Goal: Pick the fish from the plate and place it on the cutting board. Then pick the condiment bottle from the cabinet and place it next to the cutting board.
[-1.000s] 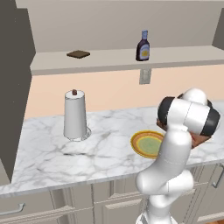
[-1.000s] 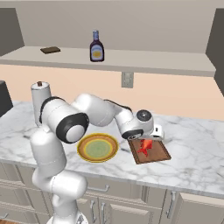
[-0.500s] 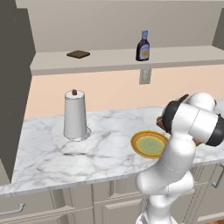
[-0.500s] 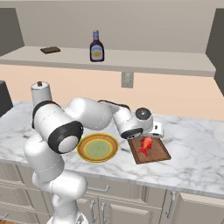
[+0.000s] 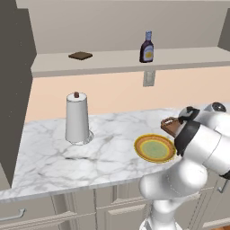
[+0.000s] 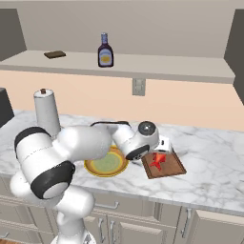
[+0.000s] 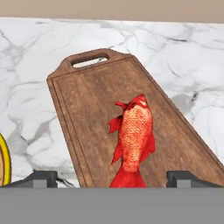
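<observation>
1. Your fish (image 7: 133,141) lies flat on the cutting board (image 7: 96,87), head toward 12 o'clock in the hand view and tail at 6 o'clock near the bottom edge.
2. In that view the two finger tips (image 7: 41,178) stand far apart at 7 and 5 o'clock, either side of the tail; the jaws are spread wide, touch nothing and hold nothing.
3. The hand view gives you the board's handle slot at 11 o'clock and its raised rim; the base views show those only small.
4. The right base view shows the fish (image 6: 157,160) as a small red shape on the board (image 6: 172,166), with the gripper (image 6: 161,145) just above the board's far end, at 12 o'clock from the fish.
5. In the left base view the arm covers most of the board (image 5: 169,126); you see just its brown handle end at 1 o'clock from the plate (image 5: 155,148), and no fish.
6. The plate (image 6: 106,163) sits just beside the board, at 9 o'clock from it in the right base view, partly behind the forearm.
7. The condiment bottle (image 6: 105,50) stands upright on the cabinet (image 6: 167,71) ledge, at 11 o'clock from the board.
8. A small dark slab (image 5: 80,55) lies further left on that ledge, and a paper-towel roll (image 5: 77,117) stands on the marble counter (image 5: 54,161).
</observation>
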